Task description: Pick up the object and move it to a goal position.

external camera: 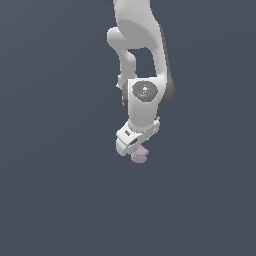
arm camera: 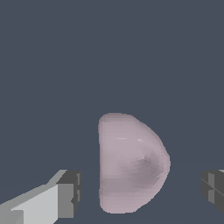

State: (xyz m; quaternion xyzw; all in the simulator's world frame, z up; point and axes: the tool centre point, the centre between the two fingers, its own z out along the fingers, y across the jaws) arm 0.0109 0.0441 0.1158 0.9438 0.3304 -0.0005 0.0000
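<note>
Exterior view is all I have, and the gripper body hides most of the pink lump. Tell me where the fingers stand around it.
Observer: In the wrist view the pink lump lies between the two fingers, with dark floor showing on both sides of it. The gripper is open.
Operator: Report any contact.
Observer: None shows; neither pad meets the lump.
Operator: Give me its shape from there.
Observer: One side is nearly straight, the other bulges in a rounded curve, with a shallow shaded hollow on the bulging side.
</note>
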